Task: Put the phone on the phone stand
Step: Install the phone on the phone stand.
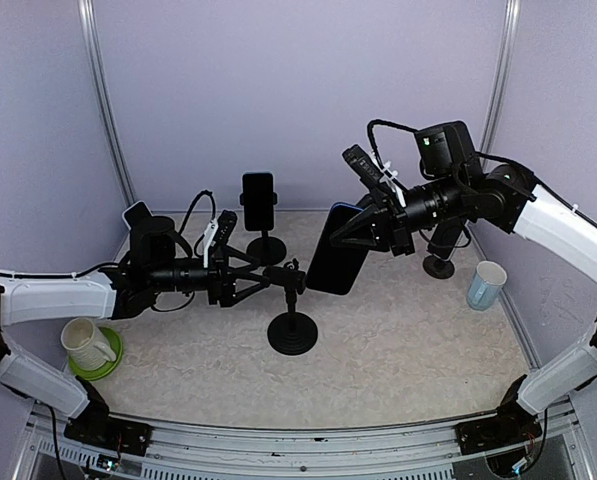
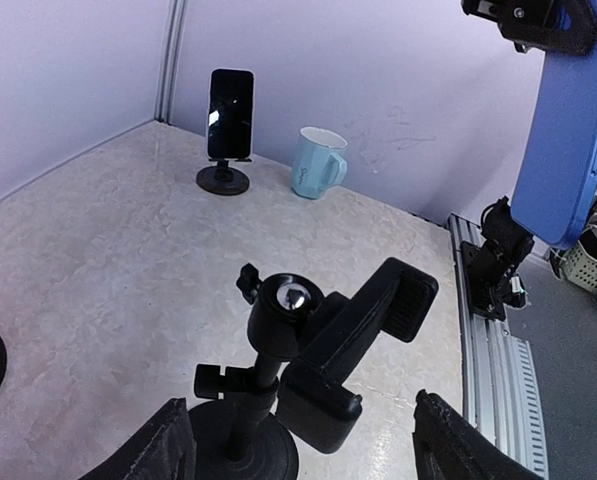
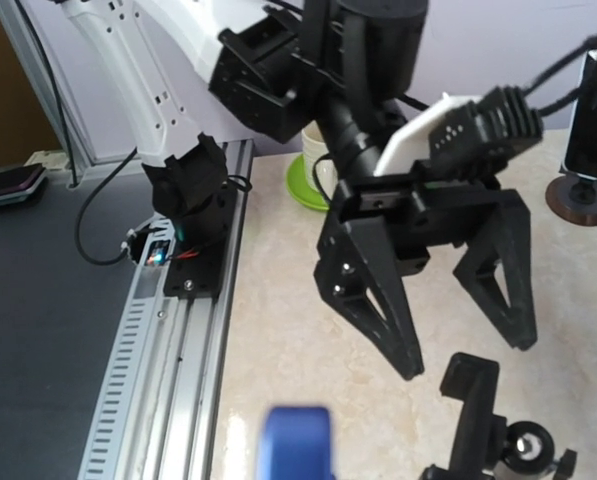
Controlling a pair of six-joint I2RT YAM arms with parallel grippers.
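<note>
Overhead, the right gripper [image 1: 363, 232] is clamped on the upper end of the phone [image 1: 338, 262], which hangs tilted in the air below and ahead of it. The phone stand [image 1: 293, 320] is just past the phone's lower edge, near but apart. The left gripper [image 1: 268, 282] sits level with the stand's head, jaws spread and holding nothing.

From the left wrist, the stand's head lies between the parted fingers [image 2: 168, 445], and no contact is evident. The phone is high to the right, well clear.

From the right wrist, only the phone's blue edge shows, directly below the camera. The stand's head lies ahead and to the right.

Assessment: this is the approach step, and the phone is not yet seated. The next move likely calls for the left gripper to steady the stand while the right lowers the phone squarely into the holder.
</note>
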